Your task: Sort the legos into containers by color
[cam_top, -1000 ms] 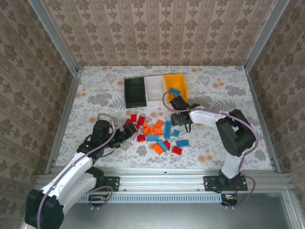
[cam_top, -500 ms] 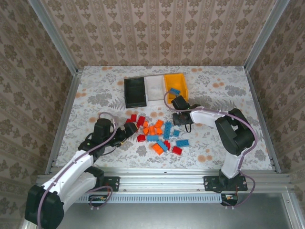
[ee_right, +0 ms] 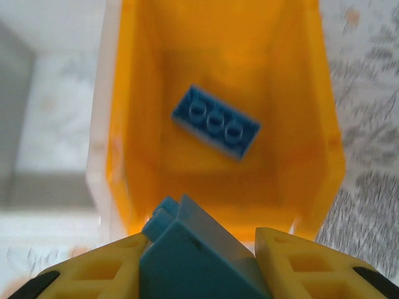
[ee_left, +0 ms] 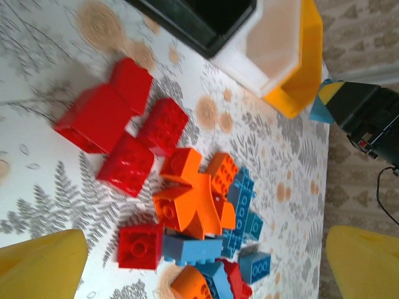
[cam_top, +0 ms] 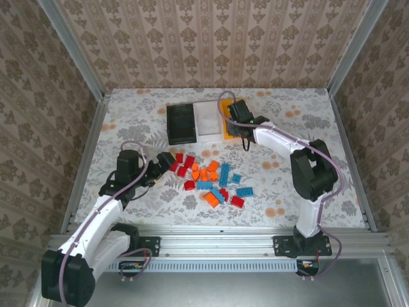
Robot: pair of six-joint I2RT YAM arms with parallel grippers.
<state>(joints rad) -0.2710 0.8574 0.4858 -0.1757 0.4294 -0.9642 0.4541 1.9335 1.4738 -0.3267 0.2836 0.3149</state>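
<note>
Right wrist view: the right gripper (ee_right: 202, 265) squeezes a smooth blue brick (ee_right: 187, 240) between its yellow fingers, just over the near wall of the shiny orange-yellow bin (ee_right: 324, 143). A long, bumpy blue brick (ee_right: 216, 123) lies inside. The left gripper (ee_left: 202, 261) is spread wide, and the pile of blocky legos (ee_left: 187, 199) sits just ahead of it on the flowery table (cam_top: 128, 121).
</note>
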